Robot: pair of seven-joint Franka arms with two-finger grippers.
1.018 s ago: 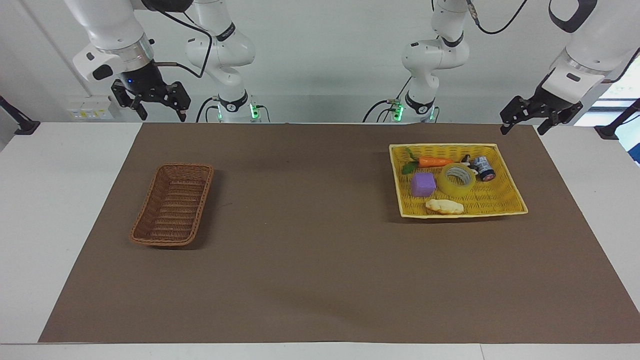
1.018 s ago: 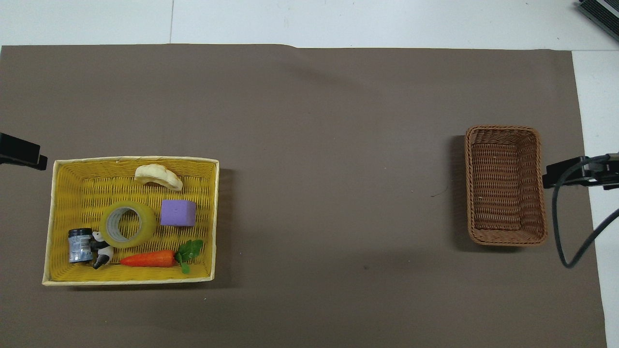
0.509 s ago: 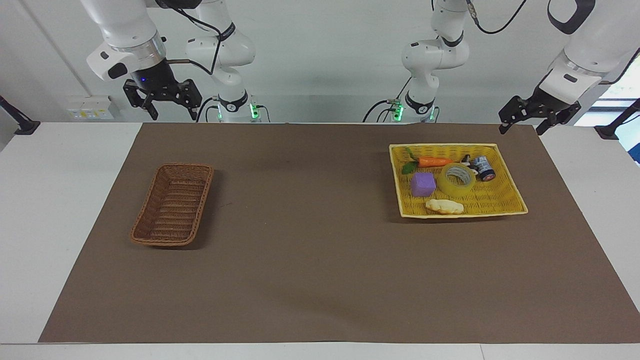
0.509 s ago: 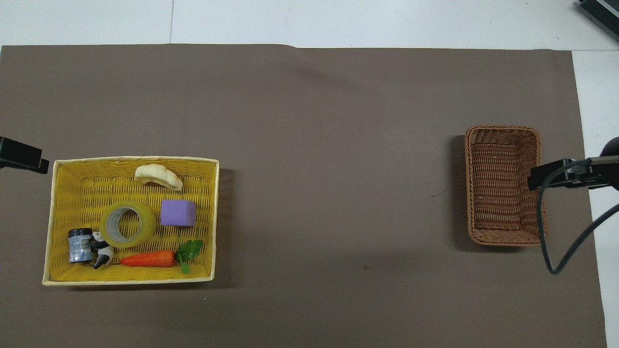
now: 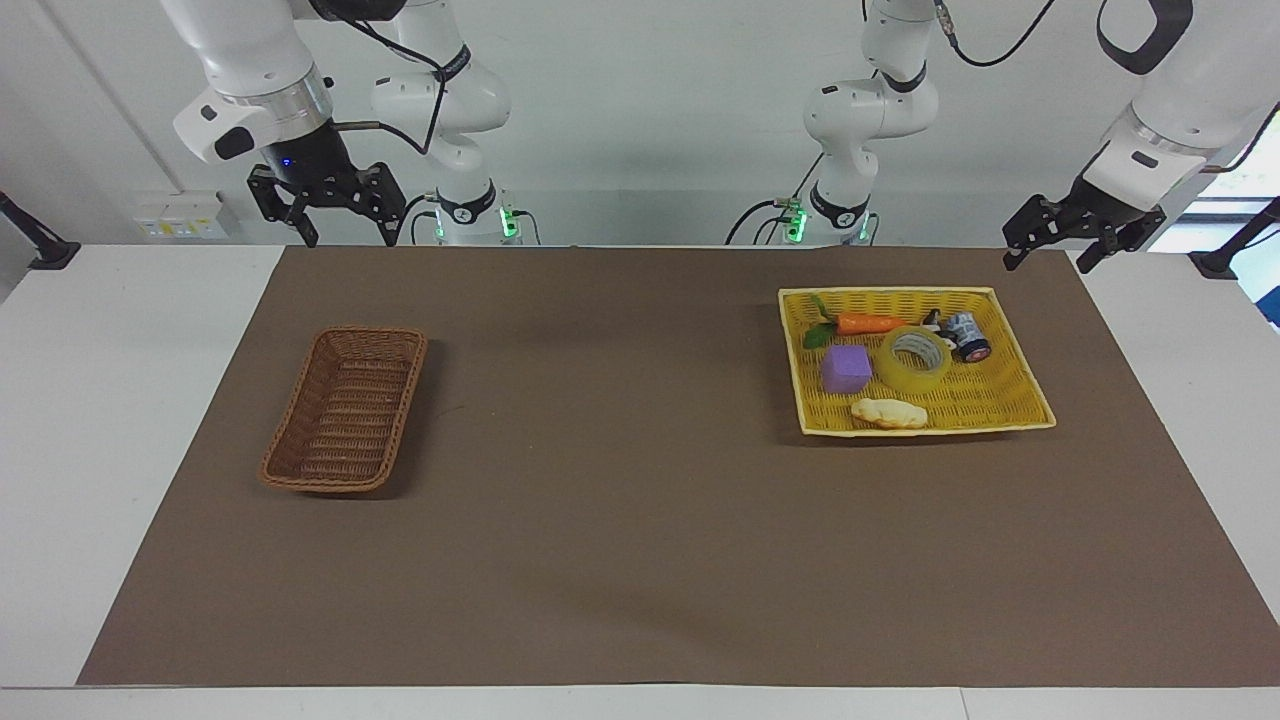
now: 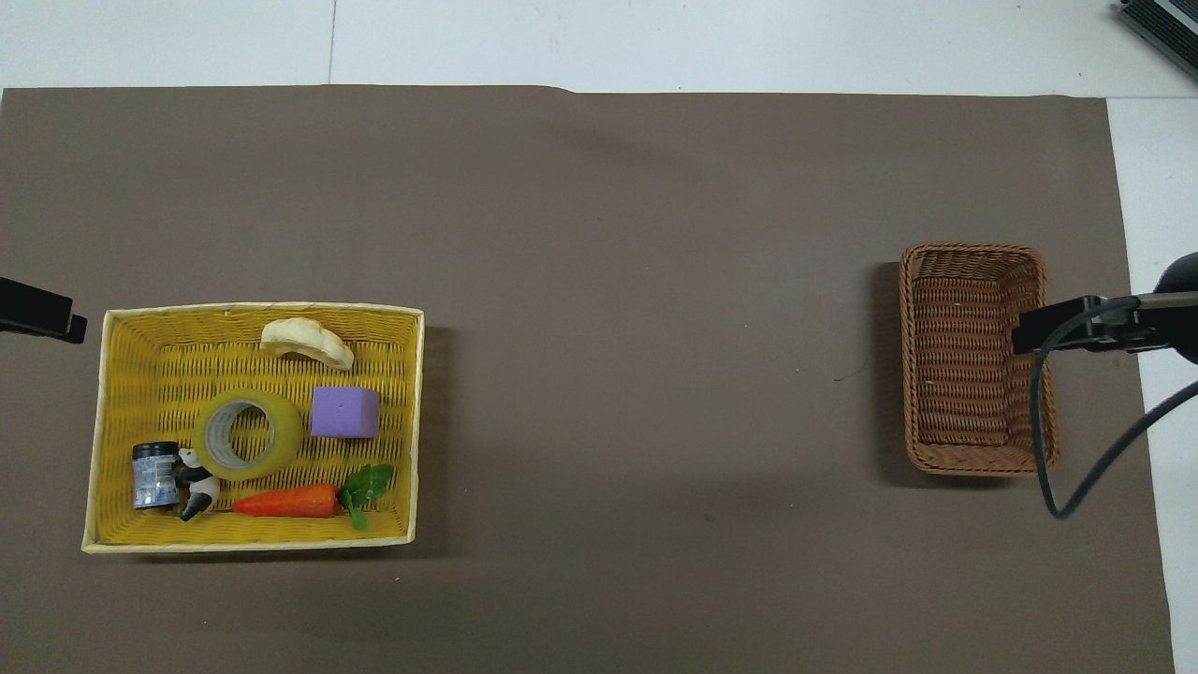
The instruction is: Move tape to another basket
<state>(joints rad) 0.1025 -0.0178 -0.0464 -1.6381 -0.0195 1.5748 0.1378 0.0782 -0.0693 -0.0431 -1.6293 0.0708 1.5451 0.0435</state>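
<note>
We saw an evenly bright, diffusely lit scene, sharp across both views. Soft shadows lay beside the brown basket (image 5: pixel 345 408) and the yellow tray (image 5: pixel 1030 405) on the matte mat (image 5: pixel 640 520), with fainter smudges mid-mat. We found no glare, blur or edge distortion.

mat (image 5: pixel 620 500) bare between baskets — tape (image 5: pixel 915 359) crowded | cube (image 5: pixel 846 369), jar (image 5: pixel 969 337) adjacent

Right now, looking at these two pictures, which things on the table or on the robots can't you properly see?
- Left pincer: the overhead view's edge cuts it off.
- Right pincer: overhead, only a dark bar and cable over the brown basket show.
- Small black-and-white figure: too small to identify, tucked between the dark jar and the tape.
- Jar's label: too small to read in either view.
</note>
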